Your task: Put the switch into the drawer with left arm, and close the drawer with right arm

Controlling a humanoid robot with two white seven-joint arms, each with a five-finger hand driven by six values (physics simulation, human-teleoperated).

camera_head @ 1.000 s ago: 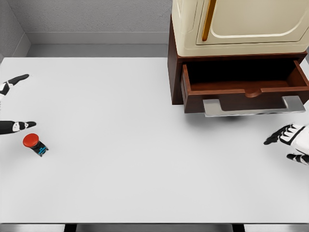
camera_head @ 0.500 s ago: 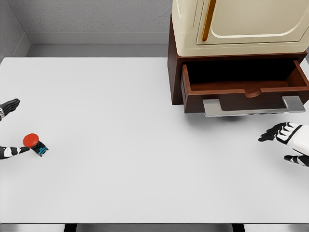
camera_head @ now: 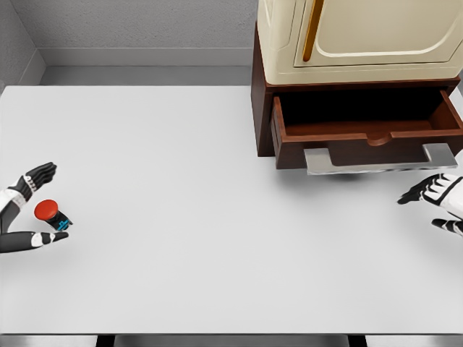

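The switch (camera_head: 51, 214), a red button on a dark base with blue marks, lies on the white table (camera_head: 188, 217) near its left edge. My left hand (camera_head: 45, 208) reaches in from the left edge, its fingers spread to either side of the switch, one above and one below, not closed on it. The brown drawer (camera_head: 365, 134) stands pulled open under the cream cabinet, with a grey handle (camera_head: 380, 159) on its front and nothing inside that I can see. My right hand (camera_head: 434, 202) hovers at the right edge just below the handle, fingers relaxed.
A cream cabinet (camera_head: 362, 36) with a brown base (camera_head: 262, 108) fills the back right corner. A grey wall runs along the far side of the table.
My left hand has come further in from the left, and its fingers now bracket the switch. My right hand has shifted slightly right and up toward the drawer handle.
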